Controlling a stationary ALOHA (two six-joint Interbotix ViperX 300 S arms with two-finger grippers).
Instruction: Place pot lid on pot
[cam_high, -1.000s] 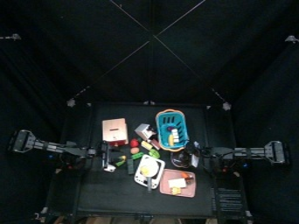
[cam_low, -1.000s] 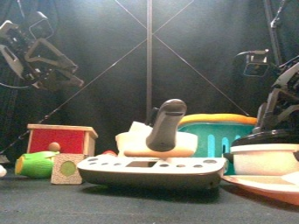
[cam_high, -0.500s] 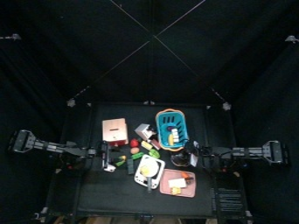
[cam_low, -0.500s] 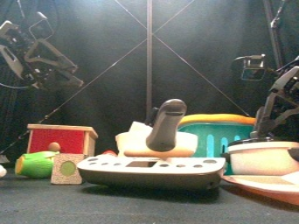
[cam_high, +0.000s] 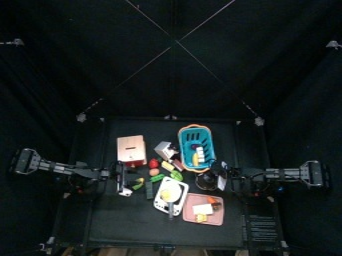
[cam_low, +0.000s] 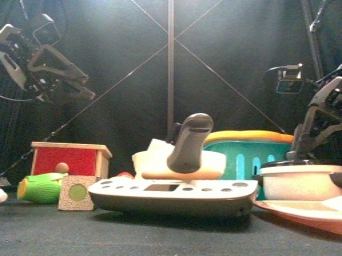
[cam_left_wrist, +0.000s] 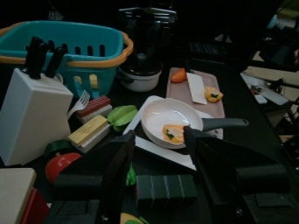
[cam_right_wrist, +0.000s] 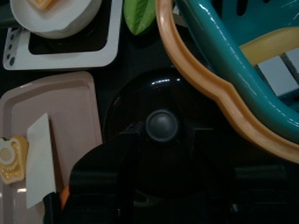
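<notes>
Cluttered black table (cam_high: 100, 205) inside black curtains (cam_high: 171, 60)

The right tool's own jaws show dark at the bottom of its wrist view, over the round glossy black pot lid (cam_right_wrist: 162, 122). The teal oval plastic basket (cam_right_wrist: 239, 66) runs off the edge. From above, the small dark pot (cam_high: 210, 182) shows just below the basket.

A: How many baskets are there?
B: One blue basket (cam_high: 197, 147). One pot (cam_left_wrist: 142, 77) too, with one lid (cam_right_wrist: 162, 123).
A: And pans?
B: One white pan (cam_left_wrist: 170, 123), one red box (cam_low: 70, 158), one pink board (cam_high: 202, 210).
</notes>
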